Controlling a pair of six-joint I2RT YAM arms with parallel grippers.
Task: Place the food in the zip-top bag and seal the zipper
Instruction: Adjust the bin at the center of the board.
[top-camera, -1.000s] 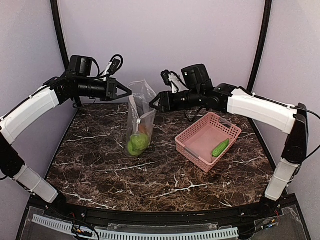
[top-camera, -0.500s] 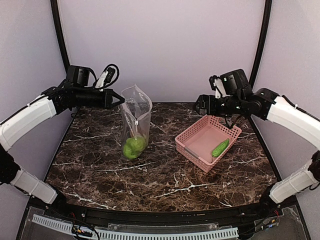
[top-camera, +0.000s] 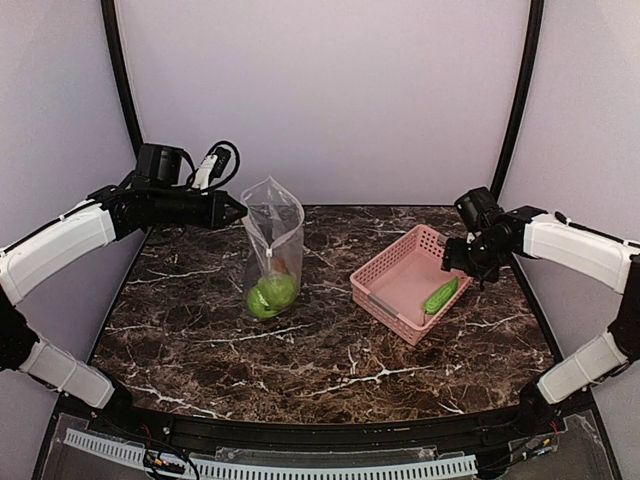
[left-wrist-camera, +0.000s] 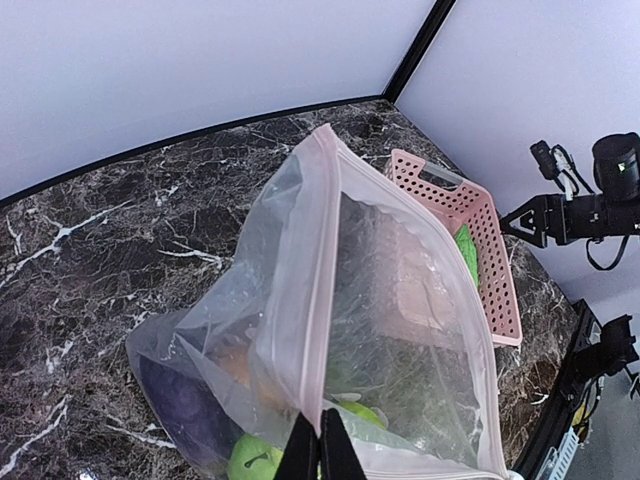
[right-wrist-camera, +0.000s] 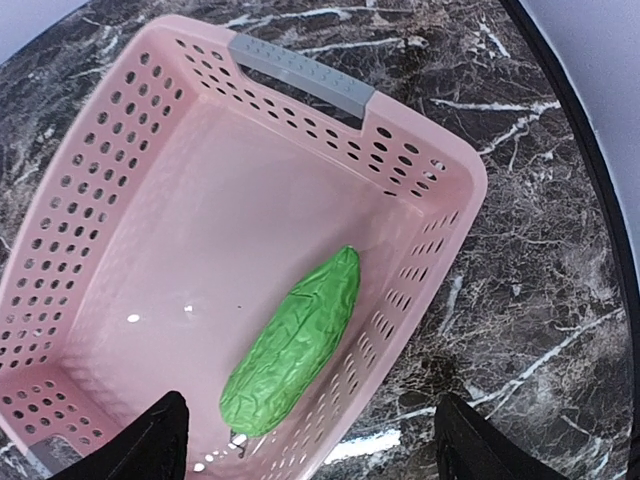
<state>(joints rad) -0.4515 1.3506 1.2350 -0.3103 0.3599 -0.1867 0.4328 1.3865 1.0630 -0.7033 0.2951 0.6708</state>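
The zip-top bag (top-camera: 272, 250) hangs upright at the back left of the table, its mouth gaping. My left gripper (top-camera: 240, 208) is shut on the bag's pink zipper strip (left-wrist-camera: 318, 300), its tips (left-wrist-camera: 320, 452) pinched on the rim. Inside the bag lie a green fruit (top-camera: 270, 293), a dark purple eggplant (left-wrist-camera: 190, 410) and a brownish lump (left-wrist-camera: 235, 365). A green cucumber-like piece (right-wrist-camera: 295, 345) lies in the pink basket (top-camera: 395, 262). My right gripper (right-wrist-camera: 315, 450) hovers open over the basket's right end, above the cucumber piece (top-camera: 440, 296), holding nothing.
The pink slotted basket (right-wrist-camera: 430, 170) has a grey handle (right-wrist-camera: 300, 75) on its far wall and sits at the right centre of the dark marble table (top-camera: 300, 360). Black frame posts stand at the back corners.
My right arm has swung right, from beside the bag's mouth to over the basket, and its jaws have opened wide. The left gripper and bag have shifted slightly.
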